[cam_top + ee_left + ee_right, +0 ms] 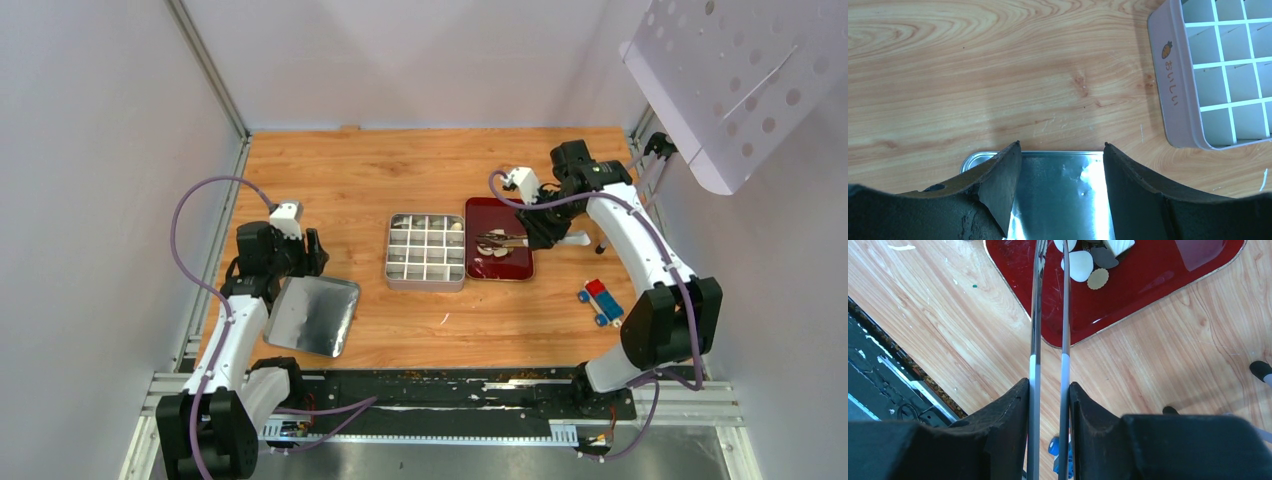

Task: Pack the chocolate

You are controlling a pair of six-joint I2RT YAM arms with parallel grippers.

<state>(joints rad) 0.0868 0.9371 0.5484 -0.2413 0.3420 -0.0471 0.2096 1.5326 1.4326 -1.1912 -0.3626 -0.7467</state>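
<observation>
On the desk (pixel 400 170), a lid (pixel 315 315) is overhung by the left jaws, spread and empty. Beside the tin (pixel 1170 100), above the tray (pixel 1158 280), tongs (pixel 1035 330) are clenched in the right jaws, with tips held over chocolate (pixel 1080 265) piled on it.

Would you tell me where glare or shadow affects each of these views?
Left wrist: bright glare on the metal lid, soft shadow on the wood beyond it. Right wrist: pale reflections on the red tray; the tongs show sharp. Top external: even light, though the chocolate is too small to resolve.
</observation>
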